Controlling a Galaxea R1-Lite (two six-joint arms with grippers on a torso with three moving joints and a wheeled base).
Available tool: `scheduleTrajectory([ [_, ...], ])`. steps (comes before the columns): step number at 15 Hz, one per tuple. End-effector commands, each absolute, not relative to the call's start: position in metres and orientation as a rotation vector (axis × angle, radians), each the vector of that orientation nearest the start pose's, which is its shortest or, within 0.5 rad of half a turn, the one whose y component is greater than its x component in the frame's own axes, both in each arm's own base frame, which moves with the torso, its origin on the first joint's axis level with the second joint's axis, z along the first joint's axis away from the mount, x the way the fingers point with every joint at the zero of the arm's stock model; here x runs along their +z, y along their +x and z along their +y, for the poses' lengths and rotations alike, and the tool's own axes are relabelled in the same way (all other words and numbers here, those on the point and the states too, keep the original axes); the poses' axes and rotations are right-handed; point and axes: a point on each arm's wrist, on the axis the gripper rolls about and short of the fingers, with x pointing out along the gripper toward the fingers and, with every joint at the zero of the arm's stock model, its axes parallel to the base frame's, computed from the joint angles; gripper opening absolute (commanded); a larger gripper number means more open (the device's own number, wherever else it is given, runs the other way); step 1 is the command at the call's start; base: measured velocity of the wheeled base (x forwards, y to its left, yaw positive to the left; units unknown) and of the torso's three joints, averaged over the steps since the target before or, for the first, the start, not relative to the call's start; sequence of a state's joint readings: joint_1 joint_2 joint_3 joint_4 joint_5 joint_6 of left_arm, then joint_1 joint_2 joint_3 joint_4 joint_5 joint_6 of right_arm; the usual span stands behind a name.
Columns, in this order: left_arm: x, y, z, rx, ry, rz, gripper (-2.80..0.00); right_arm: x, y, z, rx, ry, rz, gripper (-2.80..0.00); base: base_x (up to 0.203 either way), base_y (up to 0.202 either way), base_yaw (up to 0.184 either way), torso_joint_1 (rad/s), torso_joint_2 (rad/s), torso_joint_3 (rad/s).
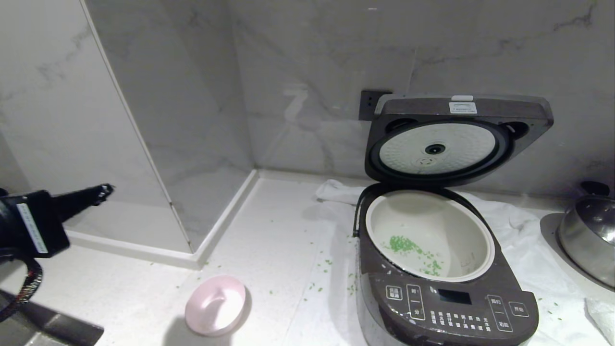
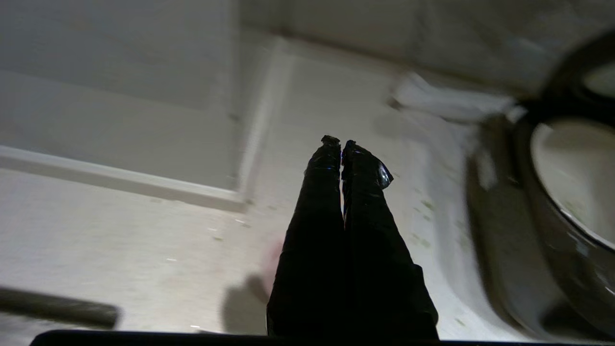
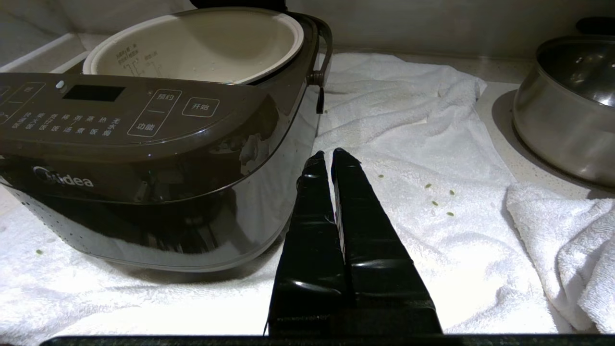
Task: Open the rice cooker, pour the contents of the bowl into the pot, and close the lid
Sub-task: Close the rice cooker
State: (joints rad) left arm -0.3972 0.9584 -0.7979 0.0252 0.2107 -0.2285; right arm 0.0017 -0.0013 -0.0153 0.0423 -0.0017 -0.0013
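Marble walls back the white tabletop [image 1: 269, 240]. My left gripper [image 1: 103, 189] hangs above it, fingers pressed together on nothing; the bowl [image 1: 216, 303] lies below them, apart. Beyond my right gripper [image 3: 326, 154], fingers likewise together, the rice cooker [image 1: 447, 307] stands on a towel [image 3: 423, 144], lid [image 1: 456, 139] raised, green grains in the pot [image 1: 427, 235].

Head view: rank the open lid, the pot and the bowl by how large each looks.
1. Lid, standing open, the largest.
2. Pot, a bit smaller.
3. Bowl, clearly the smallest, though it lies nearer the camera.
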Motion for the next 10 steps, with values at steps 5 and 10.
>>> scheduleTrajectory([
  [5, 0.275, 0.002, 0.005, 0.150, -0.049, -0.163, -2.80, 0.075, -0.024, 0.000, 0.000, -0.003, 0.026, -2.80, 0.000, 0.000, 0.000, 0.000, 0.00, 0.000],
  [10, 0.229, -0.043, 0.003, 0.214, 0.018, -0.294, -2.80, 0.075, -0.024, 0.000, 0.000, -0.002, 0.025, -2.80, 0.000, 0.000, 0.000, 0.000, 0.00, 0.000],
])
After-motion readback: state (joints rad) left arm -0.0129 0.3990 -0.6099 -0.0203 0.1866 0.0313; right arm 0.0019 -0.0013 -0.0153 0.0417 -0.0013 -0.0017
